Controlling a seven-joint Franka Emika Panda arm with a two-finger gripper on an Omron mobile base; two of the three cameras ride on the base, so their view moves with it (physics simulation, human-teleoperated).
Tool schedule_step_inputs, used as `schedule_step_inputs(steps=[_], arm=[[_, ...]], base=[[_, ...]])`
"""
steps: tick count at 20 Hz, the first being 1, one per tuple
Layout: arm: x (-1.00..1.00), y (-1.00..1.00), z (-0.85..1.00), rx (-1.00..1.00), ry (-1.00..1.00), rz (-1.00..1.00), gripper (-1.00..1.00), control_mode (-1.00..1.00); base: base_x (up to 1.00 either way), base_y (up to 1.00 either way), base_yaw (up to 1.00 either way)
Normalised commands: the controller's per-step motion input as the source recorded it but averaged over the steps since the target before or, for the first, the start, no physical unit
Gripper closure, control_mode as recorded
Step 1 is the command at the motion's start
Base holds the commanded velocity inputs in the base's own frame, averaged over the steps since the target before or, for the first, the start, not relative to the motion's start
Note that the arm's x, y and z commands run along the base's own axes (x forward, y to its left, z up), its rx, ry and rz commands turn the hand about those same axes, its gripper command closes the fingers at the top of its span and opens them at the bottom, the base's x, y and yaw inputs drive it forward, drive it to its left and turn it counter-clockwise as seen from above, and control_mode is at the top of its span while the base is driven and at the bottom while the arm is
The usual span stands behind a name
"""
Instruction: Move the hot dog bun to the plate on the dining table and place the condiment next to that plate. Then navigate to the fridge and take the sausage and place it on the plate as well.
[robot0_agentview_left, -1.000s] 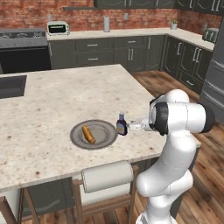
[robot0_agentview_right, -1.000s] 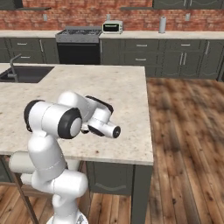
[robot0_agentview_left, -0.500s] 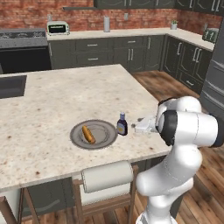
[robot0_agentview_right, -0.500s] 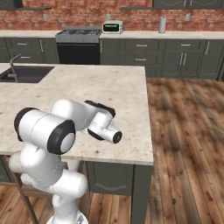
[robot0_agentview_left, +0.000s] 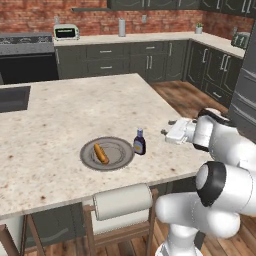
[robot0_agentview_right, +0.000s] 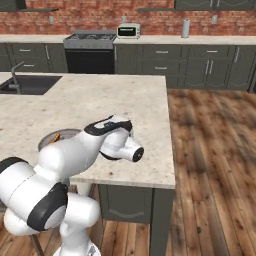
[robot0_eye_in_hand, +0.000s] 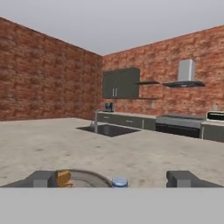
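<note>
One orange-brown bun (robot0_agentview_left: 101, 153) lies lengthwise on grey plate (robot0_agentview_left: 120, 156)

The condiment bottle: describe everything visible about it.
The condiment bottle is small and dark, with a rounded body, a narrow neck and a pale blue cap, glossy like plastic or glass. It stands upright on the speckled stone counter, just right of the grey plate holding the hot dog bun; whether it touches the plate's rim is unclear. The gripper is open and apart from it, off to its right. In the hand view its cap shows between the fingertips.
</note>
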Motion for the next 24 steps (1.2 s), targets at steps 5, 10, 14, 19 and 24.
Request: schedule_step_inputs(steps=[5,10,14,19,24], arm=[[-0.44,0.03,1.0,-0.01,0.02,-0.02,-1.0,-1.0],[-0.73,0.16,1.0,0.0,0.24,-0.22,-1.0,-1.0],[-0.93,0.03,0.97,0.16,0.32,-0.41,-1.0,-1.0],[-0.5,-0.03,0.67,0.23,0.53,-0.52,-1.0,-1.0],[-0.79,-0.3,0.66,0.1,0.59,-0.36,-1.0,-1.0]], base=[[0.0,0.0,0.0],[0.0,0.0,0.0],[0.0,0.0,0.0],[0.0,0.0,0.0],[0.0,0.0,0.0]])
